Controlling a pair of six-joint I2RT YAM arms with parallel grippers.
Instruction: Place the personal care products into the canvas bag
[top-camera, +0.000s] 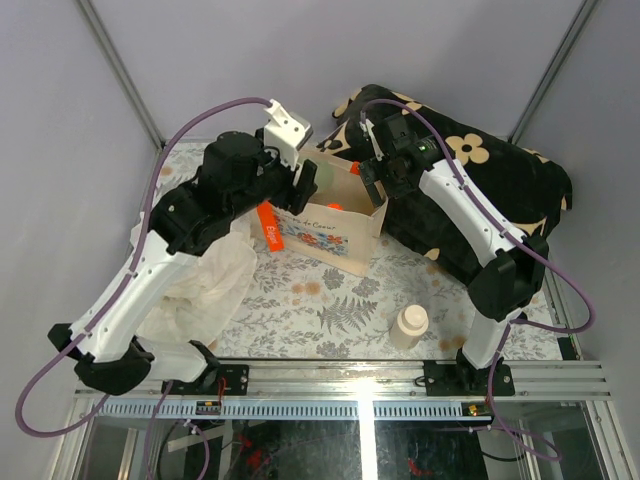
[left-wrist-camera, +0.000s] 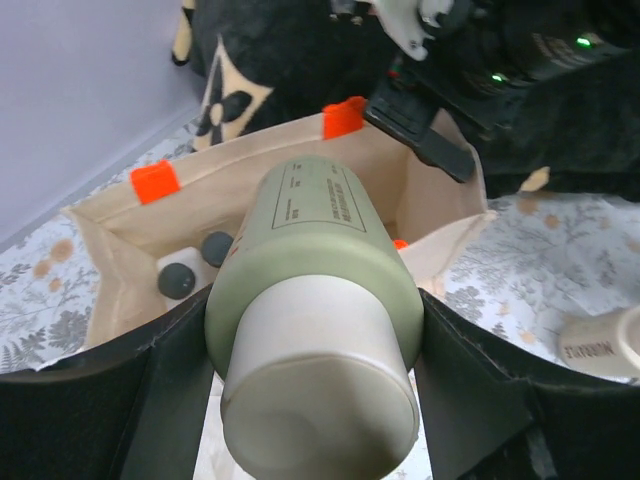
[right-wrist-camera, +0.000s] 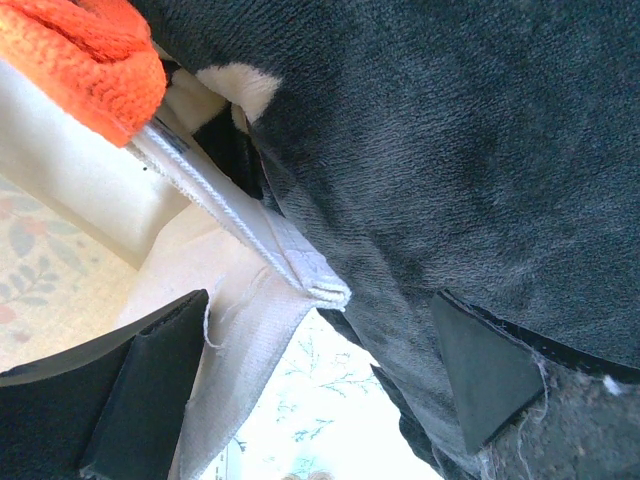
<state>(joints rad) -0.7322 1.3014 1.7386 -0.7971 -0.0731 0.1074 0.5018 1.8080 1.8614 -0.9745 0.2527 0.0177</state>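
Note:
My left gripper (top-camera: 305, 186) (left-wrist-camera: 315, 400) is shut on the olive bottle with the cream cap (left-wrist-camera: 315, 270) and holds it, cap towards the camera, over the open mouth of the canvas bag (top-camera: 340, 235) (left-wrist-camera: 110, 260). Inside the bag lie a whitish bottle with a dark cap (left-wrist-camera: 178, 279) and a second dark cap (left-wrist-camera: 217, 247). The cream bottle (top-camera: 409, 325) (left-wrist-camera: 603, 345) stands on the table in front of the bag, to its right. My right gripper (top-camera: 374, 176) (right-wrist-camera: 310, 390) is open astride the bag's right rim (right-wrist-camera: 255, 330), against the cushion.
The black cushion with beige flowers (top-camera: 480, 180) (right-wrist-camera: 450, 150) lies right of and behind the bag. A white cloth (top-camera: 215, 285) is bunched at the left under my left arm. An orange handle (top-camera: 270, 228) hangs over the bag's left front. Grey walls stand close behind.

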